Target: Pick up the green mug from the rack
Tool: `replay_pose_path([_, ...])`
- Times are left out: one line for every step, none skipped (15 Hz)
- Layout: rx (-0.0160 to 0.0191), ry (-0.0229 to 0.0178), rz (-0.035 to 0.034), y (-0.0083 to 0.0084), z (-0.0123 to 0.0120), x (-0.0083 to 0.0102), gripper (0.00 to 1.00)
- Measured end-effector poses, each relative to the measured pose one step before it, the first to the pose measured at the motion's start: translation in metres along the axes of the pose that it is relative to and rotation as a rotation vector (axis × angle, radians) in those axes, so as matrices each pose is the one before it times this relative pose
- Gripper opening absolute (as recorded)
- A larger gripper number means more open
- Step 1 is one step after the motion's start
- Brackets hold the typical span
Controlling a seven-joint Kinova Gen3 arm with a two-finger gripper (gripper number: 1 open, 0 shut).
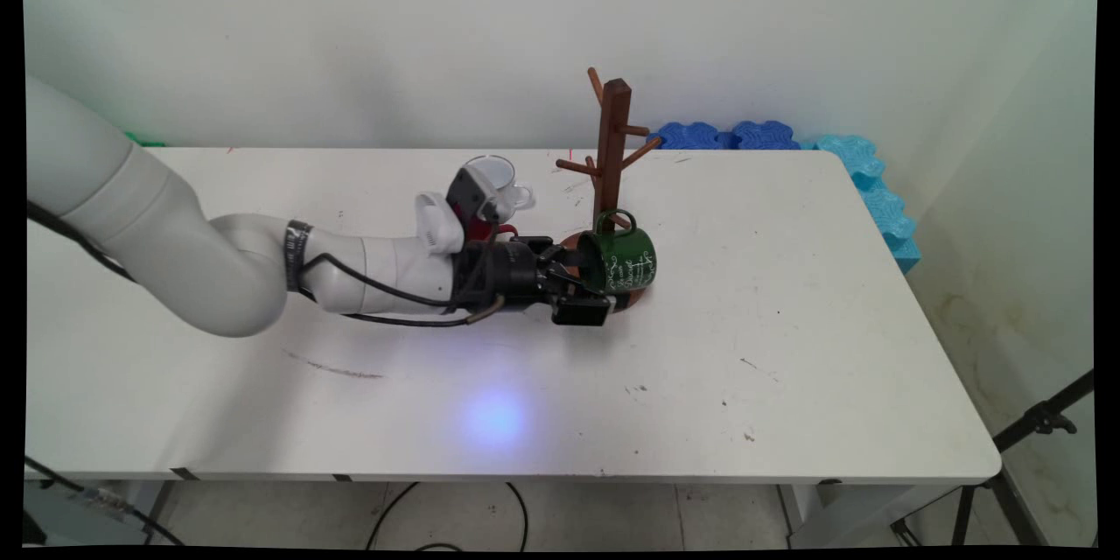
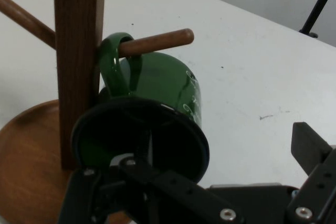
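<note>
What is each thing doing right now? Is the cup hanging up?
green mug: hanging by its handle on a low peg, tipped sideways, mouth toward the tool.
mug tree: upright on its round base; other pegs bare.
white mug: on the table behind the arm.
tool: at the mug's rim, one finger inside.

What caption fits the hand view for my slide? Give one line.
Green mug hanging by its handle on a peg of the wooden mug tree, the hand close at its rim.
</note>
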Motion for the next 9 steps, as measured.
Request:
replay_pose_path([0.00072, 0.00014, -0.00063, 0.00035, 0.00271, 0.00042, 1.00])
replay_pose_path([0.00048, 0.00036, -0.00067, 0.00021, 0.00173, 0.00034, 1.00])
replay_pose_path([0.00075, 0.00049, -0.00102, 0.00027, 0.00247, 0.00050, 1.00])
replay_pose_path([0.00062, 0.00052, -0.00069, 0.00032, 0.00267, 0.00054, 1.00])
replay_pose_path([0.00050, 0.00054, -0.00005, 0.00031, 0.00250, 0.00053, 1.00])
replay_pose_path([-0.00002, 0.00025, 0.00093, 0.00032, 0.00208, 0.00047, 1.00])
replay_pose_path([-0.00014, 0.00000, 0.00095, 0.00020, 0.00132, 0.00028, 1.00])
replay_pose_path([-0.00063, -0.00036, 0.00220, 0.00032, 0.00197, 0.00041, 1.00])
replay_pose_path([-0.00060, -0.00148, 0.00296, 0.00037, 0.00213, 0.00033, 1.00])
